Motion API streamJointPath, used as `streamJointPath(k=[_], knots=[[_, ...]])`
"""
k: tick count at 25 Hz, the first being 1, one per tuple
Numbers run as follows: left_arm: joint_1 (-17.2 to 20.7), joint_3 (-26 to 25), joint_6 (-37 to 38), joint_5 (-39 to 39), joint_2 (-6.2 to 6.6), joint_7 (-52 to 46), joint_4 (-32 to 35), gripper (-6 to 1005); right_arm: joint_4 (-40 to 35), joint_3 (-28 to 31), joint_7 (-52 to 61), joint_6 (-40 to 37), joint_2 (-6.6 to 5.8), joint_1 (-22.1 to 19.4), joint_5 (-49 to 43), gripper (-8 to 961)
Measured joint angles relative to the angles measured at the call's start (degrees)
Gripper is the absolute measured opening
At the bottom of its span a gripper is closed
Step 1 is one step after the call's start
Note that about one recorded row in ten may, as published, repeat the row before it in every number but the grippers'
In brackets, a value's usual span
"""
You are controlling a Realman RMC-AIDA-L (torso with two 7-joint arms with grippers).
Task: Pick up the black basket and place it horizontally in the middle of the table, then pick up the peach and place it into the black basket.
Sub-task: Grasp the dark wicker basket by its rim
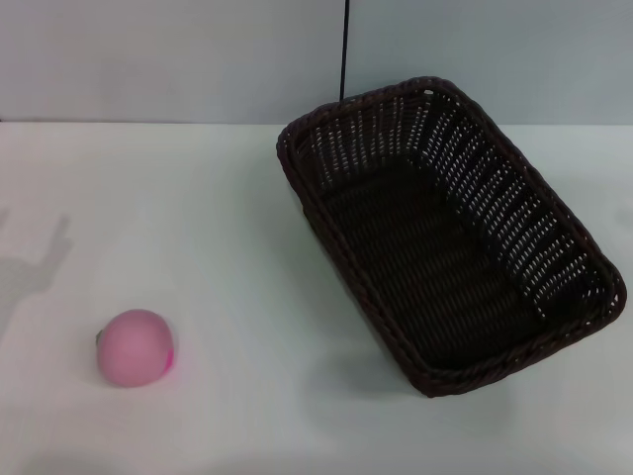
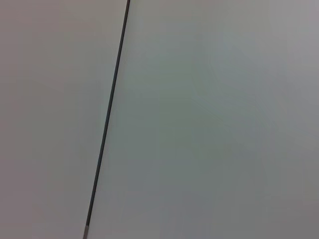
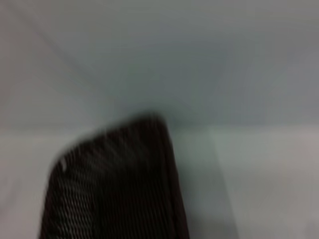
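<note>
- The black basket (image 1: pixel 450 237) sits on the table (image 1: pixel 227 257) at the right of the head view, running diagonally from upper centre to lower right.
- The peach (image 1: pixel 135 347) lies on the table at lower left, well apart from the basket.

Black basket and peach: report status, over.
Neither tool in view. Black basket sits angled on the table's right side, empty. Peach front-left on the table, apart from it. Nothing between them.

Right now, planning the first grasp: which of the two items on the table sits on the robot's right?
The black basket, woven and angled; the pink peach lies left.
</note>
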Motion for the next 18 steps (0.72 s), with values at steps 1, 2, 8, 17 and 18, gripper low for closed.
streamJointPath(k=[1, 2, 8, 17, 18], knots=[[0.3, 0.1, 0.1, 0.0, -0.03, 0.0, -0.3, 780, 1.8, -1.4, 0.4, -0.5, -0.49, 2.4, -3.7, 754], [0.5, 0.1, 0.1, 0.1, -0.05, 0.0, -0.5, 780, 3.7, -2.9, 0.7, -0.1, -0.69, 4.2, -6.6, 754], [2.3, 0.2, 0.2, 0.4, -0.31, 0.0, -1.4, 776, 11.5, -11.3, 1.8, 7.1, 0.92, 9.6, -10.7, 752], [3.6, 0.1, 0.8, 0.3, -0.27, 0.0, -3.0, 770, 21.7, -21.0, 1.6, 22.7, 5.23, 12.1, -10.6, 747], [3.7, 0.0, 1.1, 0.2, -0.26, 0.0, -3.0, 769, 22.9, -21.7, 1.5, 24.3, 5.53, 12.3, -10.6, 747]])
